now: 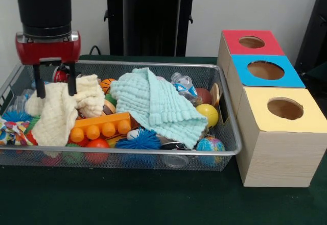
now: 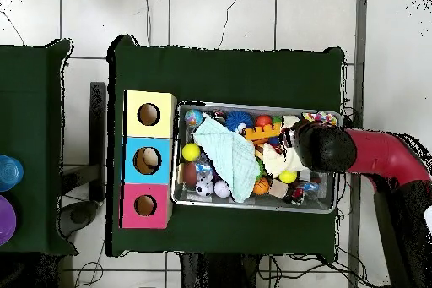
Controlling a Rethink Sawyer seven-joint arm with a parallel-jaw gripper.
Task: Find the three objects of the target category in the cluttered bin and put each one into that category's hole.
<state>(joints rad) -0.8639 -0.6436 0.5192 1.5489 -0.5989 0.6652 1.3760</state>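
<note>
The silver wire-mesh bin (image 1: 127, 153) is full of toys and cloths; it also shows in the overhead view (image 2: 253, 207). One spotted ruffled fabric piece (image 1: 13, 130) lies at the bin's left end, and in the overhead view (image 2: 321, 118) it lies at the bin's right end beside the arm. I see no other spotted pieces. My gripper (image 1: 55, 86) is open, its fingertips at the top of the cream cloth (image 1: 61, 113), up and right of the spotted piece. The yellow-faced box's hole (image 1: 285, 108) is at the right, outside the bin.
A mint-green waffle cloth (image 1: 158, 105) covers the bin's middle. An orange brick (image 1: 99, 127), a blue spiky ball (image 1: 139, 139), a yellow ball (image 1: 208, 114) and a globe ball (image 1: 210, 146) lie around it. Blue-faced (image 1: 265, 70) and red-faced (image 1: 251, 42) boxes stand behind the yellow one.
</note>
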